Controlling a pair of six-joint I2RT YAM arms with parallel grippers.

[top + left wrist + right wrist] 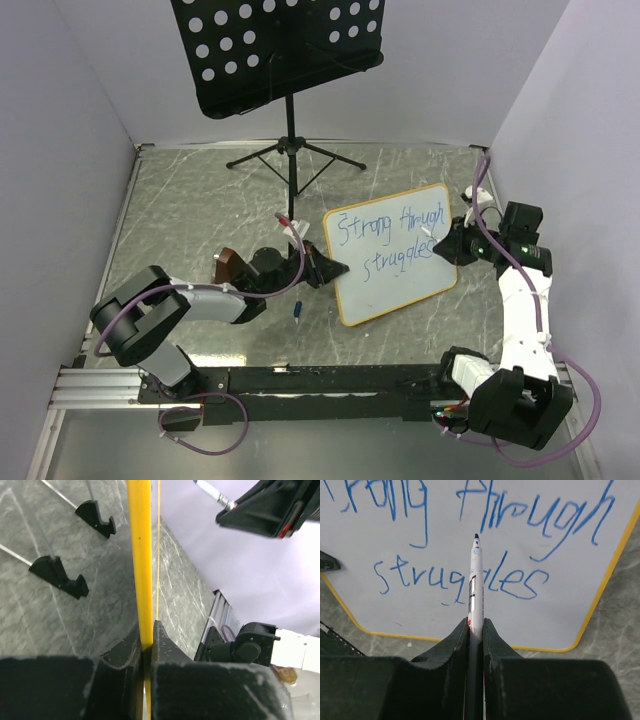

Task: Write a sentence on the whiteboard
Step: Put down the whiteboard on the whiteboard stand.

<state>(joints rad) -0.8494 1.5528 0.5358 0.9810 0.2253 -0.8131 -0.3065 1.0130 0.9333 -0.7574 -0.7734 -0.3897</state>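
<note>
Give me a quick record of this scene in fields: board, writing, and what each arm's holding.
board: small white rectangular whiteboard with yellow frame, held up above grey marbled table
writing: blue handwritten sentence, "Strong through struggles", two lines
left fingers: shut on whiteboard's frame edge
right fingers: shut on white marker pen, tip pointing at the board

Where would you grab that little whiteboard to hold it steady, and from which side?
Its thin yellow frame, from the left edge. The whiteboard is flat and thin, so a pincer can close across the rim, as the left pincer does there, clear of the blue sentence and the marker in the right pincer.
</note>
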